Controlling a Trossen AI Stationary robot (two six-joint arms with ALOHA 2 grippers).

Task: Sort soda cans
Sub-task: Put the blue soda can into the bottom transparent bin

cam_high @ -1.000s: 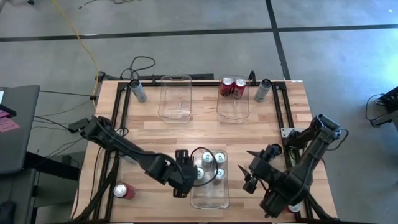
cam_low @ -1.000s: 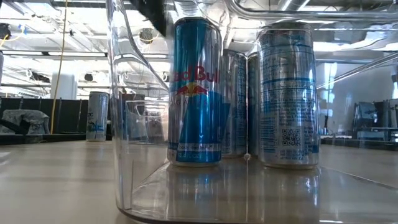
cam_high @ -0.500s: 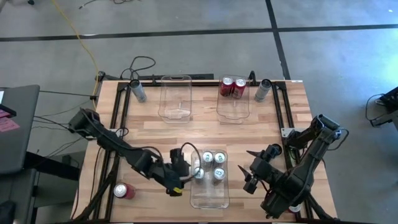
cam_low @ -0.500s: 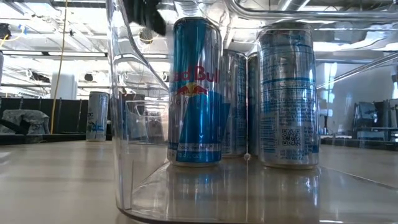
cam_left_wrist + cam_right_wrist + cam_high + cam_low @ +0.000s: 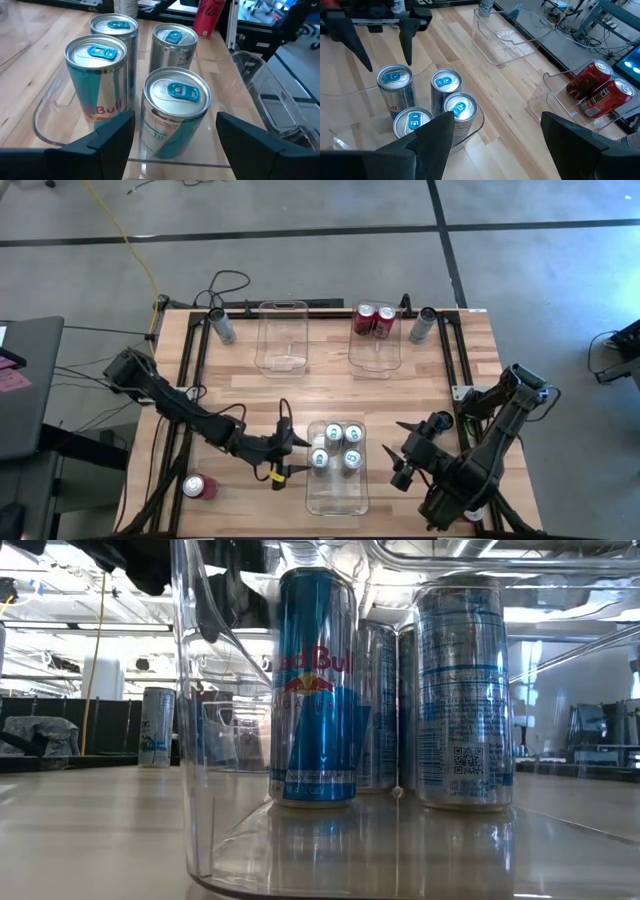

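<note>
Cans sorted on a butcher-block table, both grippers empty.
Four blue-silver Red Bull cans (image 5: pixel 336 447) stand in the near clear bin (image 5: pixel 337 498); left gripper (image 5: pixel 284 459) and right gripper (image 5: pixel 398 452) flank it, jaws apart. Overhead shows the red can (image 5: pixel 199 486) standing outside.

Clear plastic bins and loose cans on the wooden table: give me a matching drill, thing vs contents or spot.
1. Near clear plastic bin
2. Far-right clear bin
3. Far-left clear bin
4. Lone red soda can

a. two red cans
b. on bare table, near-left corner
c. four blue-silver cans
d. holds no cans

Pairs: 1-c, 2-a, 3-d, 4-b
</note>
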